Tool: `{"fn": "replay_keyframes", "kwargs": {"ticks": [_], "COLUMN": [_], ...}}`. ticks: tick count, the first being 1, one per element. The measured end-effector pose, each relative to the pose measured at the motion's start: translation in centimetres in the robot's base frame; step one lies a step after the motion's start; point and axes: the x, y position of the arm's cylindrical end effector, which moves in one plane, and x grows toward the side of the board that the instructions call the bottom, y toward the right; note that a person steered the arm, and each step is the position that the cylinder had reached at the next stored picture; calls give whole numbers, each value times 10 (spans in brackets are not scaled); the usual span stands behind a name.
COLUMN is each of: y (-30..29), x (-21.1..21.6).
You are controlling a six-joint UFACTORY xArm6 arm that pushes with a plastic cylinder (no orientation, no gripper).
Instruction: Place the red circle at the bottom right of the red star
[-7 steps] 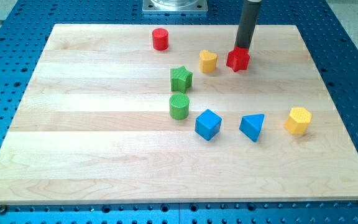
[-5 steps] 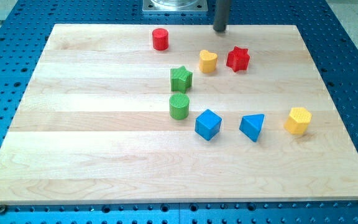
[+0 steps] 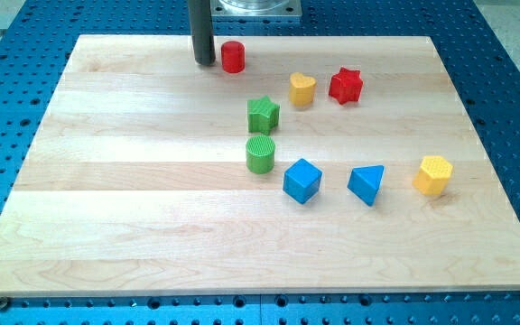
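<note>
**One yellow heart sits square in the push line**

Eight blocks on the wooden board [image 3: 106, 226]. My tip [image 3: 205, 62] is down at the view's top, just beside the red circle [image 3: 233, 57] on its left side; whether it touches the circle I cannot tell, the gap is too fine to read. The tip is a bare rod: it clasps nothing and carries nothing.

Red circle: top of the board, left of centre. Red star [image 3: 345, 86]: well apart to the right and a little lower. The goal spot, below and right of the star, looks bare.

Risks, as I judge them:
- A straight shove rightward and down from here runs the circle into the yellow heart [image 3: 302, 89], which lies between circle and star, just left of the star. The heart could then knock the star and shift the target.
- The circle is round; an off-centre push may let it slip off the rod.
- Detouring low brings the green star [image 3: 263, 114] and green cylinder [image 3: 260, 154] close.

Blue cube [image 3: 302, 181], blue triangle [image 3: 366, 184] and yellow hexagon [image 3: 432, 174] lie lower, out of the likely path.
</note>
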Motion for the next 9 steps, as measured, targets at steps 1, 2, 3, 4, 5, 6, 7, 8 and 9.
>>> {"fn": "replay_keyframes", "kwargs": {"ticks": [1, 2, 3, 4, 5, 6, 7, 8, 9], "y": [55, 113, 137, 113, 133, 188, 237, 257, 274], "x": [0, 0, 0, 4, 5, 5, 5, 5, 15]}}
